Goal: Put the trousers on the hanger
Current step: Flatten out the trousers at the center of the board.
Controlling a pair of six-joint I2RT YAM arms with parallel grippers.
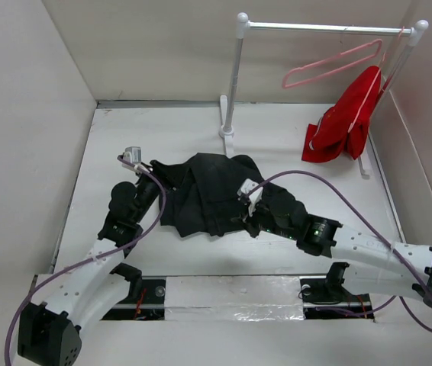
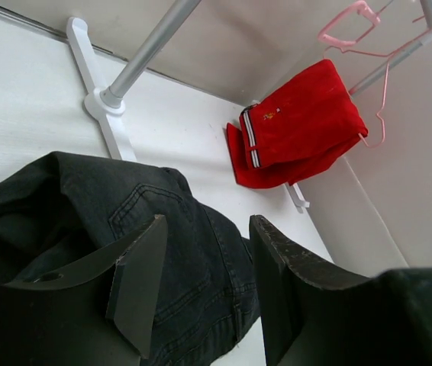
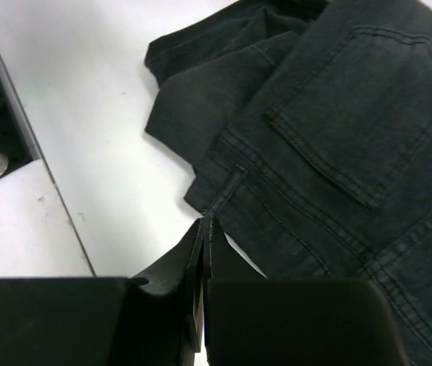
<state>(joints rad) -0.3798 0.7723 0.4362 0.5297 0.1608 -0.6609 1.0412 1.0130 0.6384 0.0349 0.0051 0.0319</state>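
The black trousers (image 1: 208, 194) lie crumpled in the middle of the white table. The pale-pink hanger (image 1: 287, 79) hangs bare on the rail at the back right; it also shows in the left wrist view (image 2: 330, 38). My left gripper (image 1: 157, 171) is at the trousers' left edge, open, its jaws (image 2: 204, 282) partly apart well above the cloth (image 2: 162, 229) and holding nothing. My right gripper (image 1: 245, 223) is at the trousers' near right edge. It is shut (image 3: 203, 229), with the tips well above the trousers; no cloth shows between them.
A white rack stands at the back, with a post (image 1: 235, 76) and a foot (image 1: 226, 130). A red garment (image 1: 344, 126) hangs from a second thin hanger at the rail's right end. Side walls close in on left and right. A taped base strip (image 1: 231, 293) runs along the near edge.
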